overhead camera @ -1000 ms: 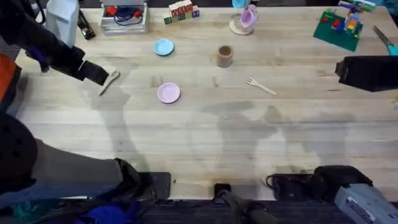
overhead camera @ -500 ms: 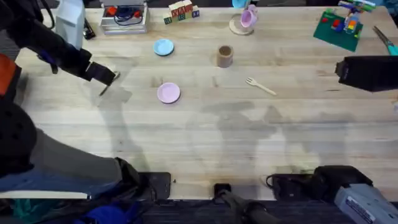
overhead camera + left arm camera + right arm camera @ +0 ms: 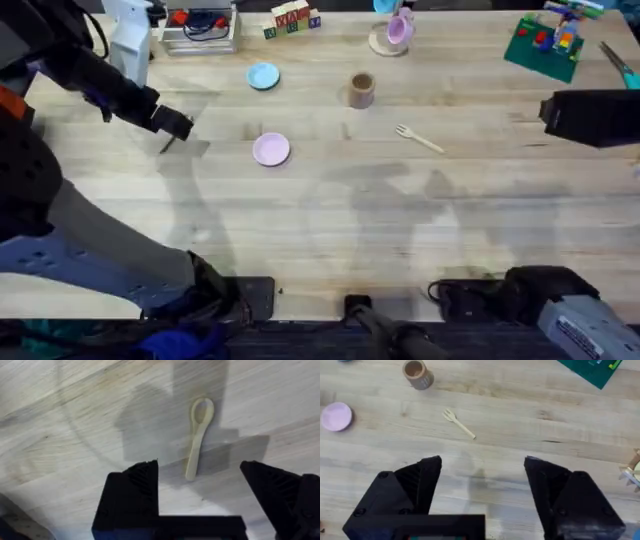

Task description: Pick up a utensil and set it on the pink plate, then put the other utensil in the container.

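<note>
The utensil, a pale wooden spoon (image 3: 198,435), lies flat on the table. My left gripper (image 3: 200,467) hovers open just above it, one black finger on each side of the handle end. From overhead the left gripper (image 3: 172,123) covers most of the spoon at the table's left. To its right lies the pink plate (image 3: 271,149), bare. The tan container (image 3: 361,89) stands upright farther back. The other utensil, a fork (image 3: 418,138), lies right of centre. My right gripper (image 3: 482,467) is open, holds nothing, and hangs well short of the fork (image 3: 459,422).
A light blue plate (image 3: 263,76) sits behind the pink one. Along the far edge are a pink mug (image 3: 399,30) on a coaster, wooden blocks (image 3: 292,18) and a green brick board (image 3: 545,42). The right arm (image 3: 590,118) hangs dark at the right edge.
My left gripper has moved right, over the spoon, which it now mostly hides from overhead. The right arm, fork, plate and container have not moved.
</note>
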You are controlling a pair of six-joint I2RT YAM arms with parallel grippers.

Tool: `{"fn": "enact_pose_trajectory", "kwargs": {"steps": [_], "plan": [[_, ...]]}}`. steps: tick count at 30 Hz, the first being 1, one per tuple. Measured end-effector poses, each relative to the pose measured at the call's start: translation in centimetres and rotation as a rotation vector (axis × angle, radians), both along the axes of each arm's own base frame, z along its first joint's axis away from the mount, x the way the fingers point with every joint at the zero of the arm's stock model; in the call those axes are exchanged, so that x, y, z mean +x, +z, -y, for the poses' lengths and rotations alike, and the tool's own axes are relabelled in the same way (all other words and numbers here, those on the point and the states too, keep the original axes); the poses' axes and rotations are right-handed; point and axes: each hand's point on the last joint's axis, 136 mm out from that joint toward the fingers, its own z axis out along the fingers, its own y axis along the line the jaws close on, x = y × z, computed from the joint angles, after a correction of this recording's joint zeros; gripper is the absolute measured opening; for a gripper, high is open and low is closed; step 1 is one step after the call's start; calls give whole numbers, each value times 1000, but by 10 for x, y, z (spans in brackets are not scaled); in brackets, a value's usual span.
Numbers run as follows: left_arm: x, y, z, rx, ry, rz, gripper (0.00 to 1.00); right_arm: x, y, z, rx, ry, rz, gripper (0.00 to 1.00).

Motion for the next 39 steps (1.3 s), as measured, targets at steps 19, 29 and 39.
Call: {"fn": "enact_pose_trajectory", "kwargs": {"steps": [19,29,39], "plan": [[21,-20,8,-16,-22,-47,992,0,0,0,0,0,0,995],[19,-22,9,-21,-15,-60,992,0,0,0,0,0,0,996],[16,-32,10,-35,-15,-93,993,0,0,0,0,0,0,996]]}}
